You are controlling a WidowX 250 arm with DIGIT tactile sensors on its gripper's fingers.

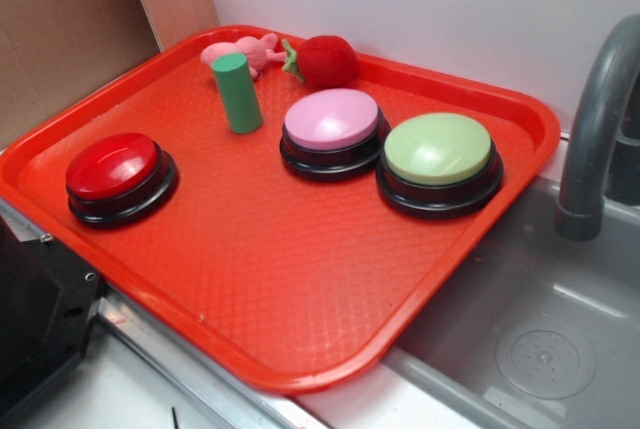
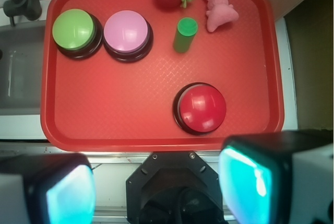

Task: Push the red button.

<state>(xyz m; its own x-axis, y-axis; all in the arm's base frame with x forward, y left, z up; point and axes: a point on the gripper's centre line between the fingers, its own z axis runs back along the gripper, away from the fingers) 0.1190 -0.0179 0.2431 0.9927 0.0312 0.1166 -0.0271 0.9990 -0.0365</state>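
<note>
Gripper [image 2: 156,192] fingers loom at the wrist view's lower edge, jaws wide apart and empty, poised high above the tray [image 2: 125,125]. Red button [image 2: 201,108] sits untouched near the tray's robot-side edge, apart from the pink and green buttons. Approach not begun; next, descend squarely onto the dome.

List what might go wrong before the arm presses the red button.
1. The red button sits near the tray's front rim; a descent falling short could hit the rim.
2. The open pincer could straddle the dome rather than press it.
3. Overshooting could knock over the upright green cylinder behind it.
</note>
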